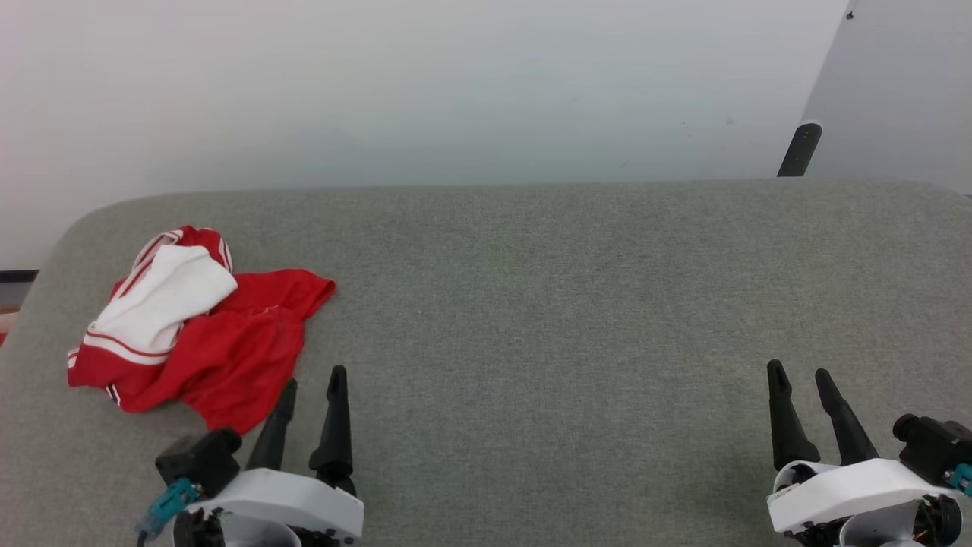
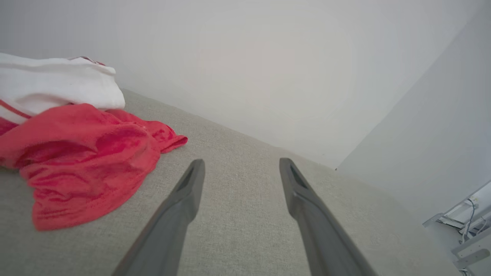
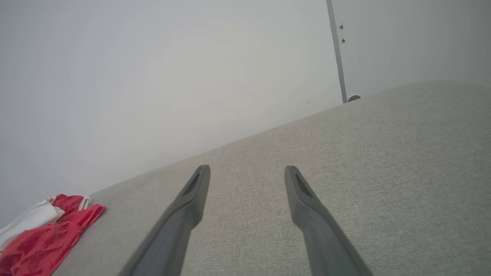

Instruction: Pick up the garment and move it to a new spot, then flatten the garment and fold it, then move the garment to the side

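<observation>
The garment [image 1: 220,342] is a red shirt with a white, red-striped sleeve, lying crumpled at the left end of the grey padded surface [image 1: 531,304]. My left gripper [image 1: 314,378] hovers open just right of the garment's near hem, its fingers empty. The left wrist view has the garment [image 2: 80,161] left of the fingertips. My right gripper [image 1: 801,371] stands open and empty at the lower right, far from the cloth. From the right wrist view the garment [image 3: 42,237] is a small red and white heap at the far left.
A pale wall rises behind the grey surface. A dark post [image 1: 799,150] and a slanted white panel [image 1: 896,91] stand beyond the back right corner. A white frame with cables [image 2: 464,230] is off the surface's edge in the left wrist view.
</observation>
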